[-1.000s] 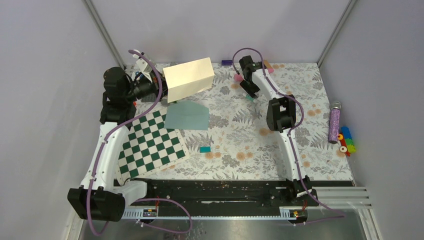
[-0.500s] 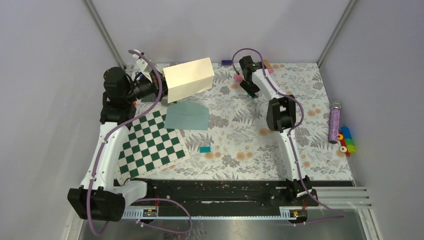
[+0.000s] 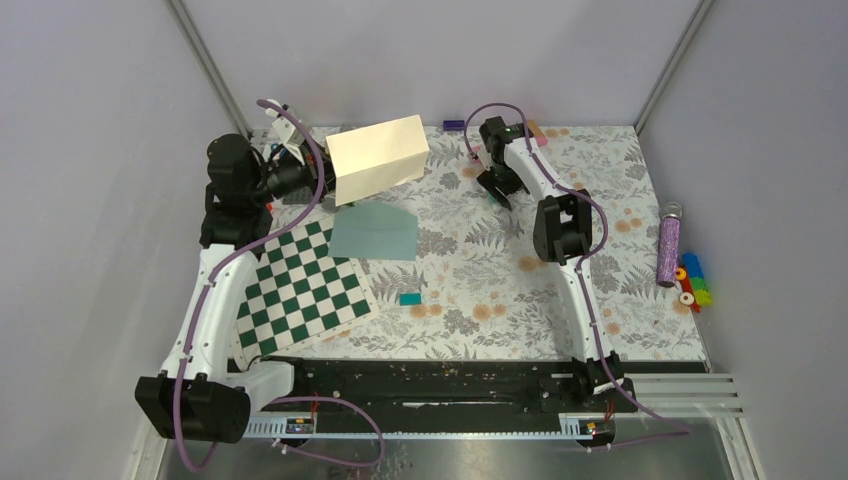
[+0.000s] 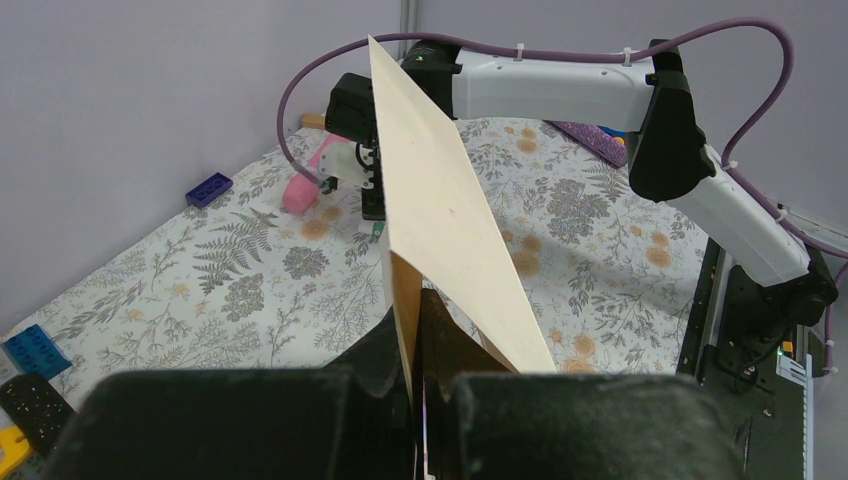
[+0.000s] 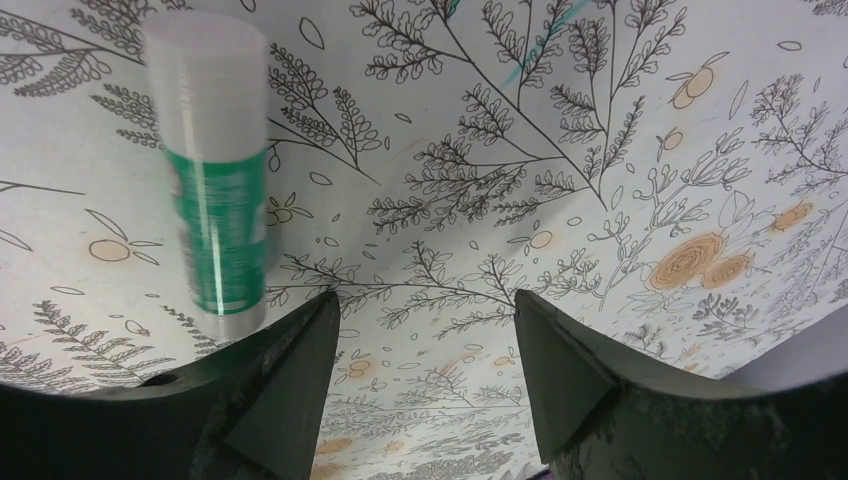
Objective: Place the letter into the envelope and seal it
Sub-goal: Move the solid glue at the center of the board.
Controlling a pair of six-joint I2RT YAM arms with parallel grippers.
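Observation:
My left gripper [image 4: 418,320] is shut on the lower edge of the letter [image 4: 450,200], a cream-tan folded sheet held up in the air. In the top view the letter [image 3: 378,158] hangs at the back left, just behind the envelope [image 3: 375,232]. The envelope is a flat blue-grey rectangle with its flap out, lying on the floral table. My right gripper [image 3: 497,190] is at the back centre, pointing down and open. In its wrist view my right gripper [image 5: 425,330] has only table between its fingers. A green-and-white glue stick [image 5: 215,170] lies just left of the left finger.
A green-white checkerboard [image 3: 300,285] lies front left, with a small teal block [image 3: 409,298] to its right. A purple tube [image 3: 668,245] and coloured bricks [image 3: 692,282] sit at the right edge. A pink object [image 4: 305,190] and a blue brick [image 4: 208,188] lie near the back wall.
The right wrist has turned and shifted slightly near the glue stick, jaws still open. The left arm and the letter have not moved.

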